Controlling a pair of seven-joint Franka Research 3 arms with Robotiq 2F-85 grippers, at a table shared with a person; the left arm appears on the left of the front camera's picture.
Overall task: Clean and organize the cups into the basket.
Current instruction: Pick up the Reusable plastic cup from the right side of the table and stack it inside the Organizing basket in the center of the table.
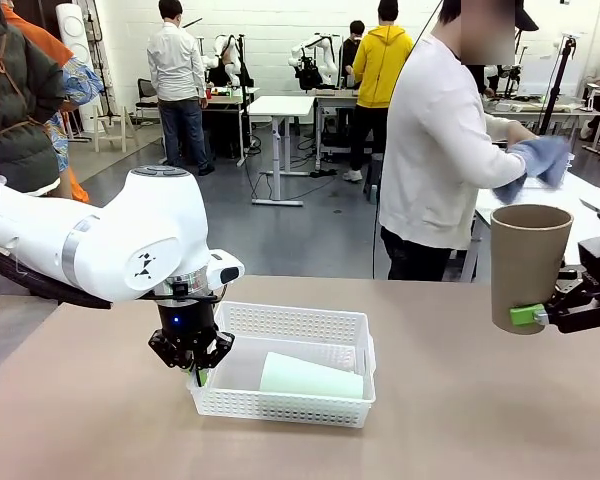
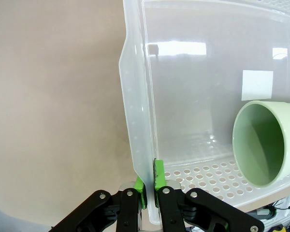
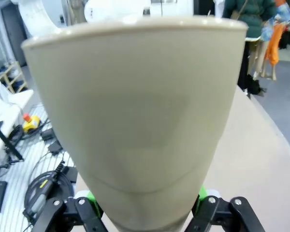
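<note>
the table (image 1: 80,430) is a wide, plain surface of pale brown colour, matte and without marks, and it takes the whole near part of the front view. a little left of its middle stands the white basket (image 1: 298,322), shallow, with small holes in its sides and a clear bottom. the mint green cup (image 1: 310,378) lies on its side inside the basket, toward the right end, with its open mouth turned to the left.

the left gripper (image 1: 194,376) comes down from above at the near left corner of the basket. in the left wrist view the left gripper (image 2: 149,186) is closed on the short left wall of the basket (image 2: 135,121), one green pad outside and one inside. the mint green cup (image 2: 261,145) is near, but does not touch the fingers.

at the right edge, the right gripper (image 1: 528,316) holds the tan cup (image 1: 525,265) upright in the air, mouth up, well apart from the basket. in the right wrist view its pads press the lower part of the tan cup (image 3: 135,121) from both sides, and the right gripper (image 3: 144,203) is clamped around it.

beyond the far edge a person in a white sweater (image 1: 430,150) stands at the right, holding a blue cloth (image 1: 535,160) over a white side table (image 1: 590,205). the room behind has a grey floor (image 1: 300,230), white walls and white desks (image 1: 280,105), and some people stand there with their backs turned.
</note>
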